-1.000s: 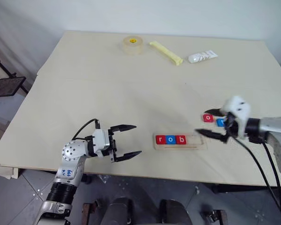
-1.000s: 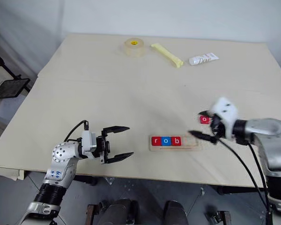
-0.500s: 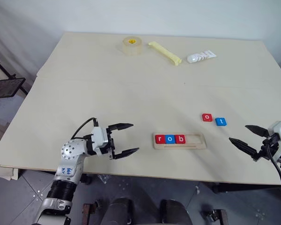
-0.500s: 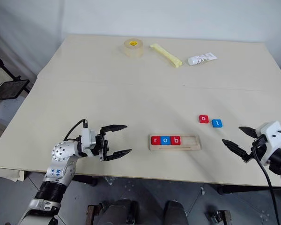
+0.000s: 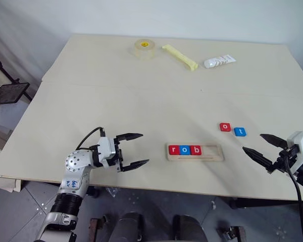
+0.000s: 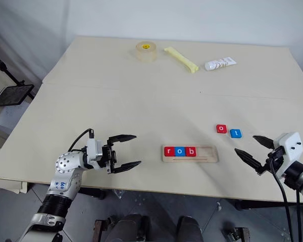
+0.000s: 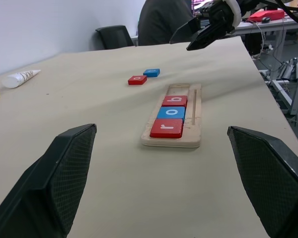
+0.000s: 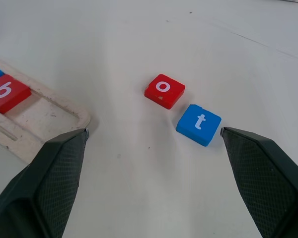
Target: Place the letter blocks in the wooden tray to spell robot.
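So the wooden tray (image 5: 195,152) sits near the front edge of the tabletop (image 5: 141,96), and I've got three blocks in its left end reading r (image 5: 173,149), o (image 5: 184,149), b (image 5: 195,150), touching side by side, red, blue, red. The right part of the recess is bare wood. The other two are loose on the tabletop just beyond the tray's right end: a red o (image 5: 225,127) and a blue t (image 5: 240,132), close together but not touching.

My right tool (image 5: 260,145) hangs off to the right of those two, fingers spread wide, holding nothing. My left tool (image 5: 134,149) hovers left of the tray, also spread and empty.

Far side has a tape roll (image 5: 143,49), a yellow stick (image 5: 179,56) and a white tube (image 5: 219,61).
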